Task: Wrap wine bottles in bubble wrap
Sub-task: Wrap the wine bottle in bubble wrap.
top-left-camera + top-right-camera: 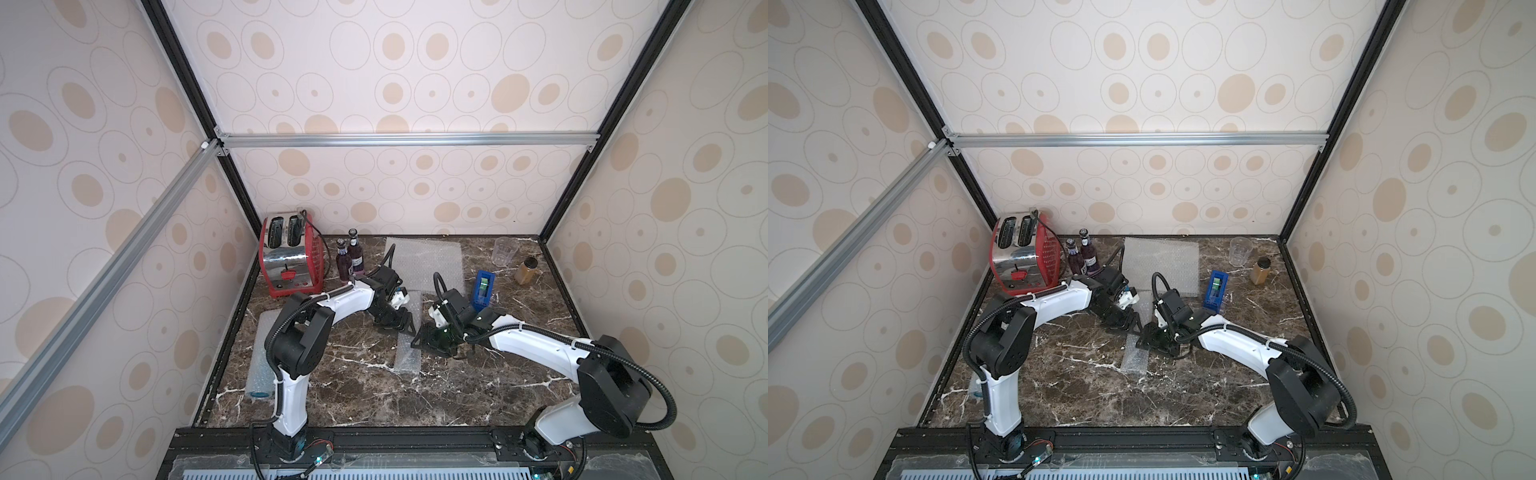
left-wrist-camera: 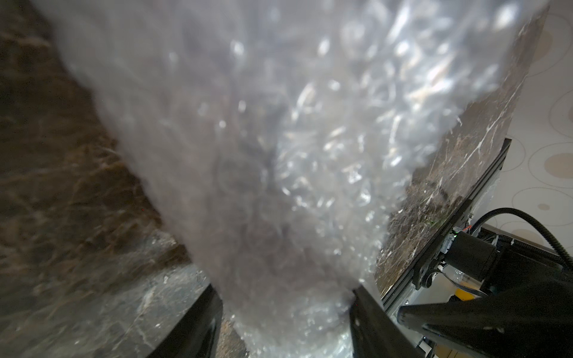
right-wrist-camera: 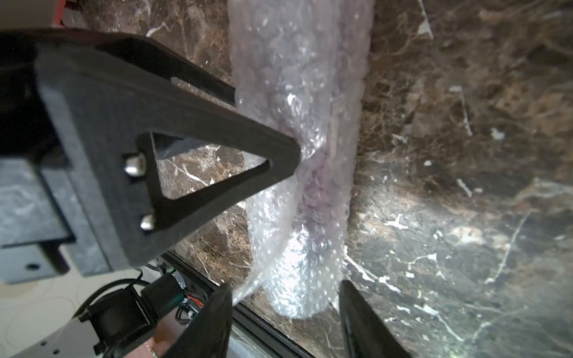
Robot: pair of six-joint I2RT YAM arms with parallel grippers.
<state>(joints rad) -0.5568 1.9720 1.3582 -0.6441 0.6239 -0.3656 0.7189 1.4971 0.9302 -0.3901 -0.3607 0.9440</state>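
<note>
Clock read with 12 at the far wall.
Item 1: bubble-wrap roll [image 3: 297, 93], purple wine bottle [image 3: 316, 192] showing through; we find it lying at the centre of the table [image 1: 457, 395], pointing 12 to 6.
Left gripper [image 2: 285, 287]: closing on this roll, jaws still parted.
Right gripper [image 3: 285, 284]: jaws parted astride the roll, gripping nothing.
Item 2: two bare purple bottles [image 1: 344, 266], upright at 11 o'clock beside the toaster [image 1: 286, 257].
Item 3: flat bubble-wrap sheet [image 1: 428, 262], 12 o'clock.
Item 4: second roll [image 1: 259, 353], blue-ended, 8 o'clock.
</note>
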